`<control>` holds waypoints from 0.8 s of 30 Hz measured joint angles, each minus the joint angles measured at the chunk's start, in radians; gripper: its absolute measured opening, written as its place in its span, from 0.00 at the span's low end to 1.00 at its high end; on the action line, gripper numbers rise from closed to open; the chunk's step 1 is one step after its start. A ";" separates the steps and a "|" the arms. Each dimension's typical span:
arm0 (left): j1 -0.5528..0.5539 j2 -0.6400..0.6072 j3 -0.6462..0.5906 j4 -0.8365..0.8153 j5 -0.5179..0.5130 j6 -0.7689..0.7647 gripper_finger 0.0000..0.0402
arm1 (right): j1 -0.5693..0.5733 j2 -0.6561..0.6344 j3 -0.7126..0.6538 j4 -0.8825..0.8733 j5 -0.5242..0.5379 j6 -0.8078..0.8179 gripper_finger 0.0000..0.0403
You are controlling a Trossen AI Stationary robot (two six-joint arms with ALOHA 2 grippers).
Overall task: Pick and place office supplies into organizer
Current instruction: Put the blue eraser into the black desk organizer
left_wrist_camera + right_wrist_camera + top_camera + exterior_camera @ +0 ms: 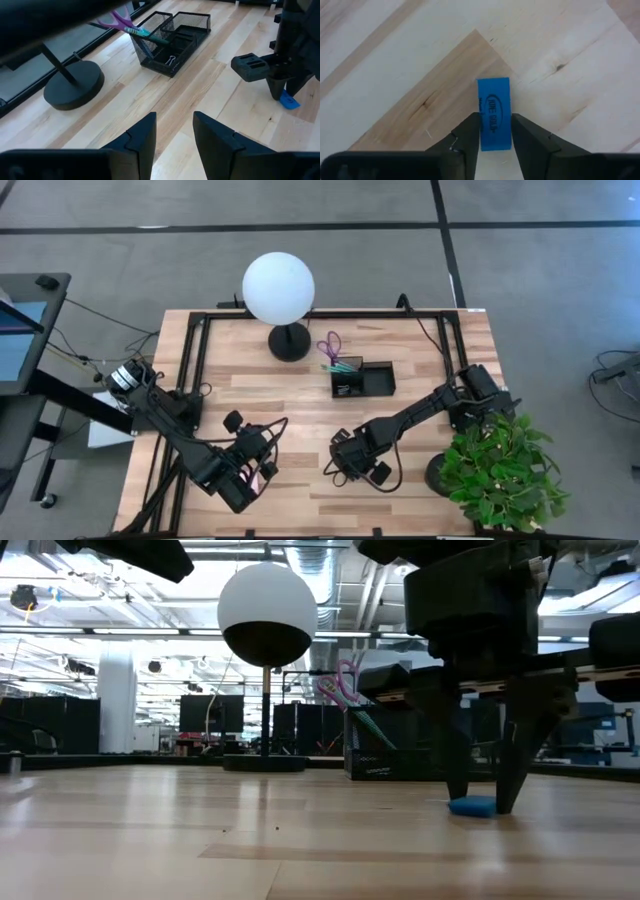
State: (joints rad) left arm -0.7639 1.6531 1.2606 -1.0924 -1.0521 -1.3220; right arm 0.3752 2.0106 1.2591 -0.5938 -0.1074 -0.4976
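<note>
A small blue eraser [494, 112] lies flat on the wooden table, with my right gripper [495, 131] standing over it and shut on it. It shows the same way in the low view, eraser [472, 806] under gripper [482, 802]. The black mesh organizer [363, 378] stands at the table's far middle. It holds purple-handled scissors [117, 20], a teal pen [145, 32] and a black clip [171, 60]. My left gripper [174, 135] hangs open above the near left of the table with nothing between its fingers. My right gripper has the eraser's two long sides [483, 131] between its two fingers, at the eraser's end nearer the wrist. The fingers [455, 775] come from above, pointing almost straight down. The eraser lies flat, its underside on the table.
A white globe lamp [278, 288] on a round black base [74, 85] stands left of the organizer. A green potted plant [500, 470] fills the near right corner. A black frame [200, 360] runs along the far and left edges. Bare wood lies between the arms.
</note>
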 joint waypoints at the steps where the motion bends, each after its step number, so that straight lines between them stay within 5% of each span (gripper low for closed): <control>1: 0.000 0.000 0.000 0.000 0.000 0.000 0.31 | 0.000 0.000 0.000 0.001 0.000 0.000 0.26; 14: 0.000 0.000 0.000 -0.031 -0.075 -0.027 0.31 | -0.076 -0.022 -0.004 0.018 -0.115 0.378 0.17; 24: 0.002 0.000 0.000 -0.043 -0.071 -0.062 0.31 | -0.214 -0.198 -0.005 -0.077 0.020 0.472 0.16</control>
State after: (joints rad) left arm -0.7620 1.6531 1.2606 -1.1355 -1.1233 -1.3837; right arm 0.1610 1.8127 1.2537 -0.6712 -0.0875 -0.0253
